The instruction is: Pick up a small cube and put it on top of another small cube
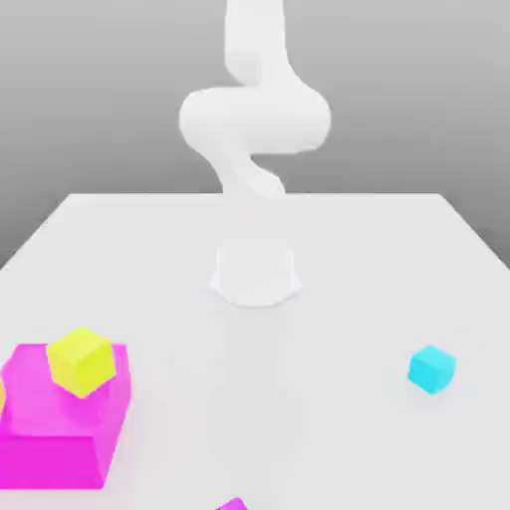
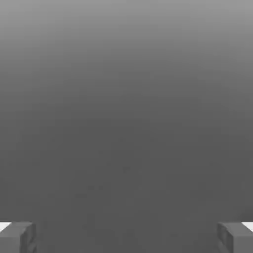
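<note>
Small plain cyan cube (image 1: 431, 370) ungrasped on white tabletop (image 1: 329, 398); end effector (image 2: 126, 238) released, empty. Likely pre-reach; next: descend over cube.

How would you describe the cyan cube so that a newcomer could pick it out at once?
Start from the pale table, with the white arm standing at its middle. Toward the exterior view's right sits a small, plain cube, alone on the tabletop. It is cyan, unlike the yellow cube on the magenta block.
</note>
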`<state>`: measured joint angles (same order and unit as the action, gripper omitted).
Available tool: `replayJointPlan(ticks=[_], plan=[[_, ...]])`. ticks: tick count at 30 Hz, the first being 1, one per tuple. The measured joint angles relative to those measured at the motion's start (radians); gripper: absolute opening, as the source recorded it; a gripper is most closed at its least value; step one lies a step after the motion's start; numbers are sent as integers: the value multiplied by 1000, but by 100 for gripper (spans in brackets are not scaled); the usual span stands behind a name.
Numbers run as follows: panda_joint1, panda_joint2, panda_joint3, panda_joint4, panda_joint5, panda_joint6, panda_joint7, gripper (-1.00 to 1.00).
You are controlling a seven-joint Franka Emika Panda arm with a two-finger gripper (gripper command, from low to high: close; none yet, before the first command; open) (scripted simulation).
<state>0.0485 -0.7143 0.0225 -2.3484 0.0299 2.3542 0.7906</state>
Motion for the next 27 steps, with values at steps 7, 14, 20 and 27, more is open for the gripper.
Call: replayJointPlan(ticks=[7, 14, 20, 27], plan=[[142, 263, 98, -144, 74, 164, -16, 0], [256, 514, 231, -283, 84, 324, 13, 0], [359, 739, 314, -404, -58, 463, 144, 0], [538, 996, 110, -383, -299, 653, 330, 0]])
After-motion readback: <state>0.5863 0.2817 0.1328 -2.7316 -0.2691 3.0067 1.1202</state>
